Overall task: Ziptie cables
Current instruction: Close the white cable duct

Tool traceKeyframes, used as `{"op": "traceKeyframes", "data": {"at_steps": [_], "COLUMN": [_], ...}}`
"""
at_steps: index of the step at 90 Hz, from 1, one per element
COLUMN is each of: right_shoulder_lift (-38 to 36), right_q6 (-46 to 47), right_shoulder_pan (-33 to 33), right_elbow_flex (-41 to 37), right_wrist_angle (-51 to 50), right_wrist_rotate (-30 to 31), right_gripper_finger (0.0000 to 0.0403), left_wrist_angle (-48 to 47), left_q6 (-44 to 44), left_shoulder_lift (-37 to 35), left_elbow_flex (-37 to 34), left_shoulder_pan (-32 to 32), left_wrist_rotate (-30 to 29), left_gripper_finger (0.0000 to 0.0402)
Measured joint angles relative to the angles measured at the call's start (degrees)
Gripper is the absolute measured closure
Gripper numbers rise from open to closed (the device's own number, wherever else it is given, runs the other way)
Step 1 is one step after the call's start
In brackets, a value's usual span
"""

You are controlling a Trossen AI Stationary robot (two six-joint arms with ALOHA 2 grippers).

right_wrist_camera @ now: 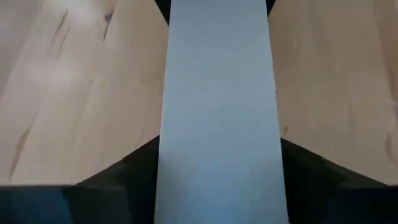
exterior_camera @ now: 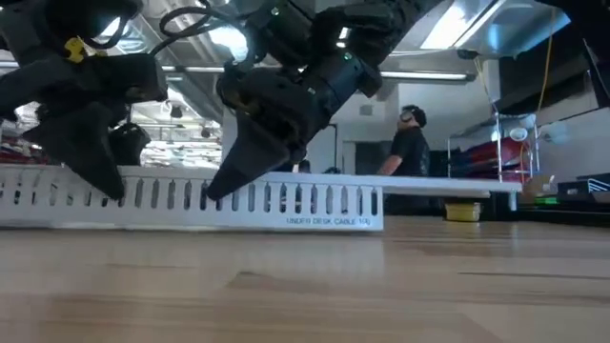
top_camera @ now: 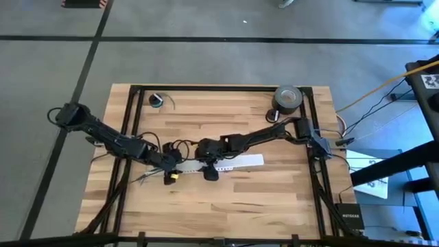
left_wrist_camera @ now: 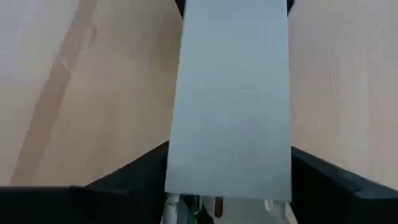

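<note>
Surface (top_camera: 274, 192): one, wooden slats, black frame.
White slotted tray (top_camera: 236, 162): one, near centre; printing reads "UNDER DESK CABLE", remainder unreadable.
Left end effector (top_camera: 169, 173): one, at tray's 9 o'clock end, fingers straddling the strip; grip cannot be told.
Right end effector (top_camera: 210, 171): one, mid-tray, fingers astride likewise; grip cannot be told.
Cables (top_camera: 145, 178): thin wires, count unclear, at left end effector's 8 o'clock.
Tape roll (top_camera: 288, 100): one, 1 o'clock corner.
Person (exterior_camera: 408, 143): one, in background.
</note>
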Motion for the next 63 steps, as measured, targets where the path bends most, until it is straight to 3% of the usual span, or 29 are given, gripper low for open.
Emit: {"op": "traceKeyframes", "data": {"at_steps": [13,20,37,53,63], "right_shoulder_lift": [-0.2,-1.1,-6.3,-10.0,-12.1], "right_q6": [0.0,-0.5,-5.9,-9.5,-9.6], "right_shoulder_pan": [-0.8,-1.8,-3.8,-3.7,-3.2], "right_elbow_flex": [0.0,0.0,-0.1,-1.0,-5.7], "right_wrist_angle": [-3.5,-10.0,-22.0,-22.6,-14.4], "right_wrist_rotate": [-0.7,-2.1,-1.5,-1.0,-2.2], "right_gripper_finger": [0.0087,0.0062,0.0037,0.004,0.0044], "left_wrist_angle": [3.0,5.7,5.2,-8.6,-19.5], "left_q6": [0.6,2.3,6.3,4.7,-0.9], "left_shoulder_lift": [0.0,0.0,0.0,-0.3,-0.3], "left_elbow_flex": [0.0,0.0,4.2,12.0,13.3], "left_shoulder_pan": [1.3,1.6,1.9,-0.4,-3.8], "left_wrist_rotate": [0.0,0.2,0.4,0.5,-0.1], "left_gripper_finger": [0.0097,0.0083,0.0076,0.0076,0.0076]}}
